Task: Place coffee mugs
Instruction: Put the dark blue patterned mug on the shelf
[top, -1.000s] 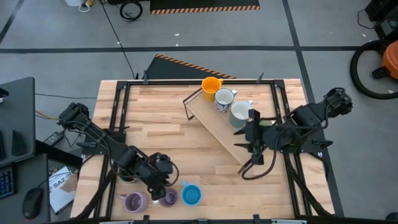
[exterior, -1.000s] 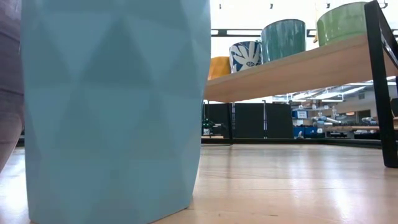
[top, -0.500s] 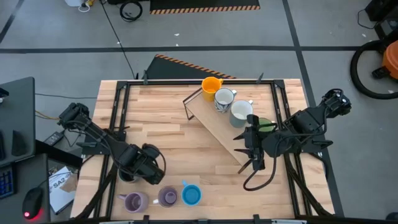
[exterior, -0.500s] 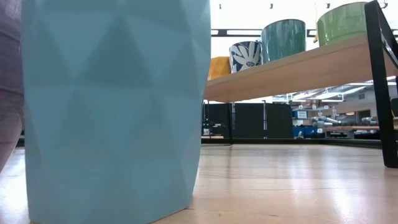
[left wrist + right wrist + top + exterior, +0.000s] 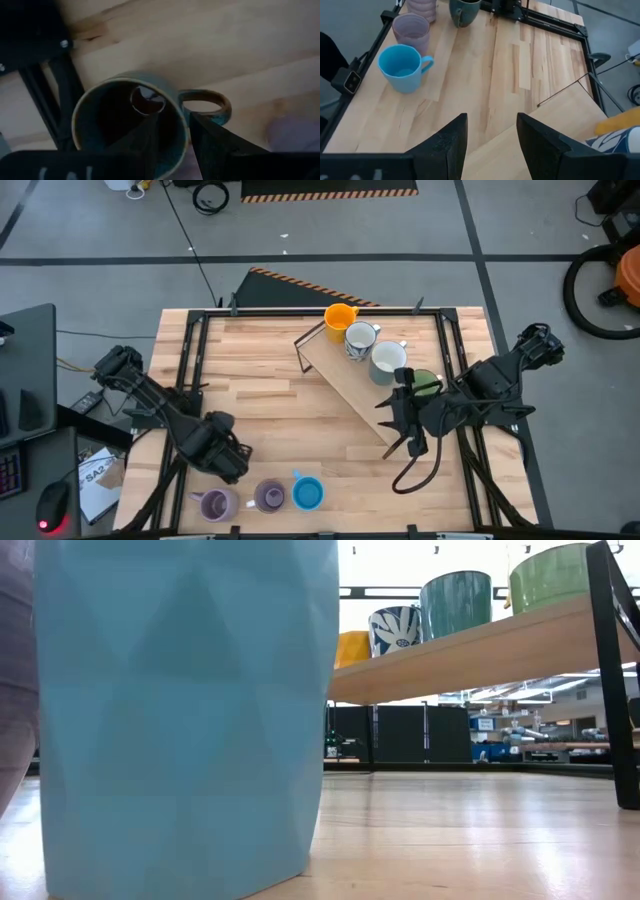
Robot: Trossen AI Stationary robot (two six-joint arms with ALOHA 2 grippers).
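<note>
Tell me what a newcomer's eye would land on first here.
A slanted wooden shelf at the table's far right carries a row of mugs, the orange mug at its far end. Near the front edge, the left gripper hovers over a dark teal mug beside the blue mug.

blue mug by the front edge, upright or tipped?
Upright. The blue mug stands on its base on the table, open mouth up, beside a purple mug.
</note>
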